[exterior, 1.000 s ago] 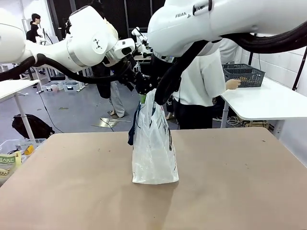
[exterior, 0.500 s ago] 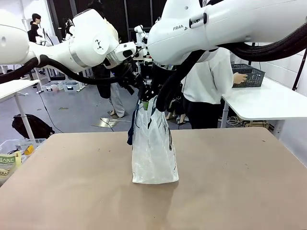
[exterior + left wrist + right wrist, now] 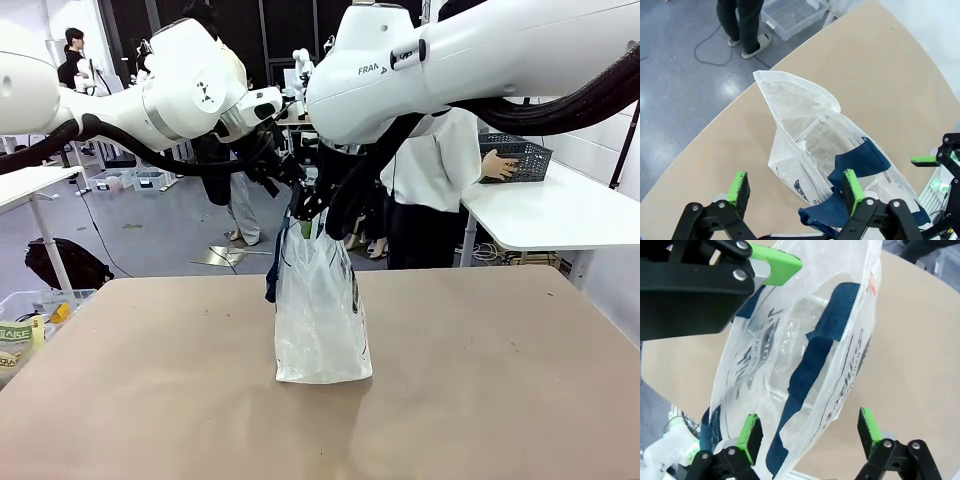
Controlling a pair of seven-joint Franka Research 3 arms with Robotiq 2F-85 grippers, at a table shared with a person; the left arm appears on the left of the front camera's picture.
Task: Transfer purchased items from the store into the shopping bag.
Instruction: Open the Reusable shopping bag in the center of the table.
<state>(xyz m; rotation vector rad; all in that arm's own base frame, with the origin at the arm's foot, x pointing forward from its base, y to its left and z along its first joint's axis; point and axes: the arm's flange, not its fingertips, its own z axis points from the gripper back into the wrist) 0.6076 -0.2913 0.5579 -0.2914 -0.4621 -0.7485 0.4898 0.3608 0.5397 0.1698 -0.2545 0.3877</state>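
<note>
**Item 1: shopping bag** point(image 3: 320, 320). It stood upright on the middle of the desk point(image 3: 150, 390), mouth upward. The film was thin, translucent white and creased, with a flat rectangular bottom. The dark blue strap handles point(image 3: 860, 161) were of woven webbing, and one drooped into the mouth. A black print point(image 3: 839, 392) ran along one side. No goods could be made out inside.

**Item 2: left pincer** point(image 3: 795, 186). It was black with green pads point(image 3: 738, 184) and hung over the bag's mouth. It was spread wide and gripped nothing, though a blue strap lay close to one finger.

**Item 3: right pincer** point(image 3: 808, 429). It was likewise spread wide and closed on nothing, with the bag's rim and a strap passing between its fingers.

**Item 4: basket** point(image 3: 520, 157). It was dark grey, rigid, lattice-sided plastic and sat on a white side table point(image 3: 560, 215) at the far right. The person's hand point(image 3: 490, 166) rested at its near end. The purchased items in it were too small to tell apart.

**Handling note (judgement).** The step in hand appeared to be opening the bag to receive goods.
- Each pincer should take opposite sides of the rim, catching film as well as strap, since the slick film is likely to slip.
- The sides should be drawn apart gently, level, and without lifting the base off the desk.
- The drooping strap should be kept out of the opening.
- Both arms should leave room above the mouth for items to drop in.
</note>
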